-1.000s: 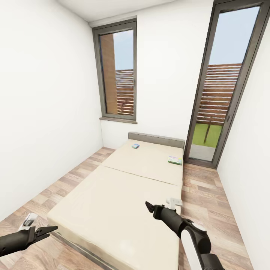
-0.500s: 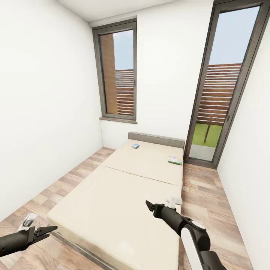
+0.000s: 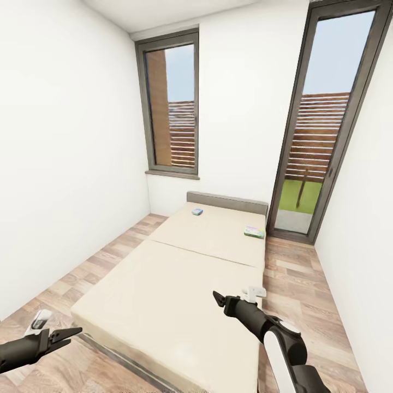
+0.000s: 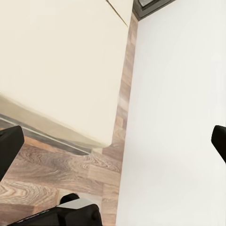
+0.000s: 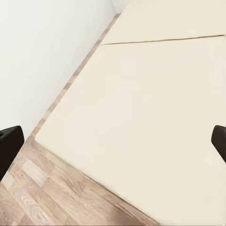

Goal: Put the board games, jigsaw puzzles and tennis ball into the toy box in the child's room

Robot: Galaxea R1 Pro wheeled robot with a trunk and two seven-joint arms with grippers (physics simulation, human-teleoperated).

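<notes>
Since a second ago my whole head view has shifted slightly, so the camera has moved; both arms hang about where they were. From the head, the low wide bed with its beige two-part mattress (image 3: 180, 284) and grey headboard fills the room's middle. Two board games lie on its far half: the smaller blue card box (image 3: 197, 212) near the headboard, and the white-and-green card box (image 3: 254, 232) at the far right edge, well apart from each other. My left fingers (image 3: 66, 334) hover over the wood-plank floor (image 3: 305, 284) beside the bed's near left corner, holding nothing; my right fingers (image 3: 220, 299) hover above the mattress near its right side, also empty. A tall grey-framed window (image 3: 172, 103) and a glazed door (image 3: 322, 120) stand in the far wall.

From the left wrist, dark fingertips (image 4: 8, 148) sit at opposite edges, spread wide, over the bed's corner, floor and white wall (image 4: 174, 117).

From the right wrist, fingertips (image 5: 9, 146) likewise stand wide apart above bare mattress and floor.
</notes>
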